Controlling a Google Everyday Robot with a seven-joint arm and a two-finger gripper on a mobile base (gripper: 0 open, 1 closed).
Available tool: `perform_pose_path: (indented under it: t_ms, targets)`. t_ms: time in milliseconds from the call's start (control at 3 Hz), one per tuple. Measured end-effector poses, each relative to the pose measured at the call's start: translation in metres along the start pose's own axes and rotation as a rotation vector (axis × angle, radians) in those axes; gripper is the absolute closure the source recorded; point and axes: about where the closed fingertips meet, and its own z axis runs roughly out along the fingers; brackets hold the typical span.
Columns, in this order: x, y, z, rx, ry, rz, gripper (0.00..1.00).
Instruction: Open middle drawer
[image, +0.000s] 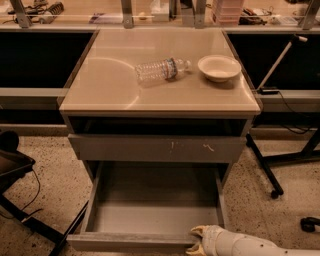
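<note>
The middle drawer (150, 215) is pulled far out of the cabinet, and its grey box interior shows. Its plain flat front (125, 243) lies along the bottom of the camera view. My gripper (196, 240) is at the right end of that front. One pale fingertip (198, 231) is on the inner side of the front and the other is on the outer side, so the fingers straddle the front's top edge. My white forearm (250, 246) comes in from the bottom right.
Above the drawer is a taller grey front with white scratch marks (157, 148), and above that a dark gap. On the cabinet top (100, 85) lie a plastic bottle (161, 70) and a white bowl (219, 67). A wheeled stand leg (265, 172) is on the right and a dark chair base (15, 170) on the left.
</note>
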Motion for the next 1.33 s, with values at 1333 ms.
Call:
perform_pose_path:
  t_ms: [1333]
  targets:
    - [0.0,0.0,0.0,0.0,0.0,0.0,0.0]
